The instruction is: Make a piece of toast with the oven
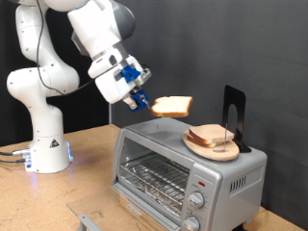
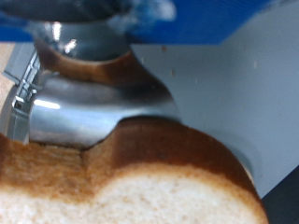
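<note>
Exterior view shows the tool (image 1: 142, 99) clenched on one edge of the piece of toast (image 1: 173, 106), carrying it flat in the air above the top of the oven (image 1: 183, 164). That silver toaster oven stands on the wooden worktop (image 1: 87, 159) towards its right edge in this view, well apart from the arm's white base near the left edge. On the oven's roof rests a round wooden plate (image 1: 229, 152) bearing more bread slices (image 1: 207, 135), with a black upright stand (image 1: 234, 111) just behind them. The held slice hangs just beside that stack, apart from it and clear of the roof.

Wrist view is filled by the slice's tan crust (image 2: 159, 149) and pale crumb, close against the camera, with a metal finger (image 2: 84, 103) above it.

Judged from this, one slice has been taken off the plate, but it is not yet on the wire rack (image 1: 154, 175). The glass door is folded down open.
</note>
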